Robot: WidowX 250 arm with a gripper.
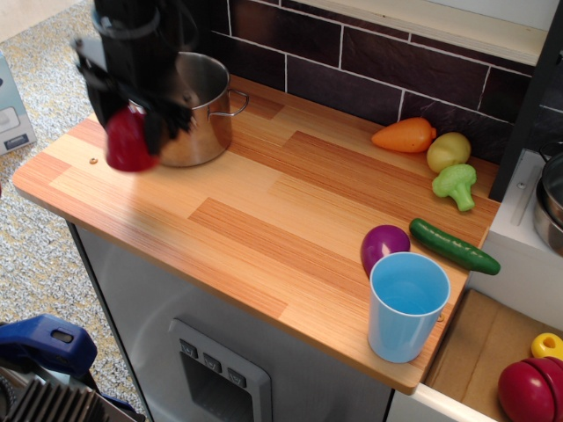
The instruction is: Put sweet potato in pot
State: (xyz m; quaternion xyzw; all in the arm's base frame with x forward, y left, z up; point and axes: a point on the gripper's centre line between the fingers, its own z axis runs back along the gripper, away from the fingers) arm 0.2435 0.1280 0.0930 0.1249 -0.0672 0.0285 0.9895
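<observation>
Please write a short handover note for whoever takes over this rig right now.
Gripper: shut on the sweet potato, held in the air in front of the pot, picture blurred.
Pot: at the back left of the counter, looks empty as far as its inside shows.
Done: grasp and lift.
Left: carry the sweet potato over the pot's rim, lower, release.

Gripper (132,119) held the red sweet potato (128,142) clear of the wooden surface (264,211), jaws closed on its upper part, image motion-blurred there. Potato hung just in front-left of the steel pot (201,110), which stood at the back-left corner. Far right: orange vegetable (405,135), yellow piece (449,150), broccoli (454,185) near the wall. Cucumber (454,246), purple egg-shaped toy (383,245) and light blue cup (406,304) sat close together at front-right.
</observation>
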